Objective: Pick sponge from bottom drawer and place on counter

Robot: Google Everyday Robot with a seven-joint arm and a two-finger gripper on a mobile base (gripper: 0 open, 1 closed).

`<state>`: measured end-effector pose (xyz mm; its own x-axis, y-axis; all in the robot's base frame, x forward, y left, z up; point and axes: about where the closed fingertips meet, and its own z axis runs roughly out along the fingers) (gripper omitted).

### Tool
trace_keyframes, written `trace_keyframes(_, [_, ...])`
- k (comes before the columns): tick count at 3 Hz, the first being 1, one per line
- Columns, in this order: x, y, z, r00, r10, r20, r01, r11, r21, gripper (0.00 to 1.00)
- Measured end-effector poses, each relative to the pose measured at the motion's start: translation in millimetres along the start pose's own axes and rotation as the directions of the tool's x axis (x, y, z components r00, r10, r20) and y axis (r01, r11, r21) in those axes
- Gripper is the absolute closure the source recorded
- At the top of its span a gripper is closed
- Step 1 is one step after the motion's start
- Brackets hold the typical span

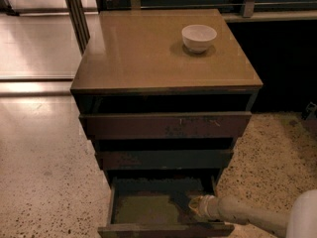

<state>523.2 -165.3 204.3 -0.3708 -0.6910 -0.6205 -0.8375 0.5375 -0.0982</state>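
Reaching into the bottom drawer (141, 209) at right, the gripper (194, 206), its grasp impossible to tell, could snag the middle drawer (163, 158) when rising.

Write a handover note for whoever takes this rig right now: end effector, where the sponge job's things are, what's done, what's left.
End effector: low inside the bottom drawer, at its right side; the arm reaches in from the lower right.
Bottom drawer: pulled open.
Sponge: cannot be told apart from the dark patch at the end effector's tip; it is not on the counter.
Counter: holds a white bowl toward the back right.
Done: drawer open, end effector inside it.
Left: secure the sponge, lift it out, and set it on the counter, probably on the front part away from the bowl.
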Motion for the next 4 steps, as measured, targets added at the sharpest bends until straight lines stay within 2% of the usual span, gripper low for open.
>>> trace_keyframes(1, [3,5,21,1.000,0.007,-0.006,-0.008,0.9996,-0.028,0.38])
trace_keyframes(2, [7,10,63,0.999,0.031,-0.013,-0.032,0.9968,-0.074,0.38])
trace_keyframes(3, [7,9,71,0.999,0.031,-0.011,-0.032,0.9966,-0.077,0.38])
trace_keyframes(4, [8,4,84,1.000,0.018,-0.013,-0.018,0.9972,-0.073,0.27])
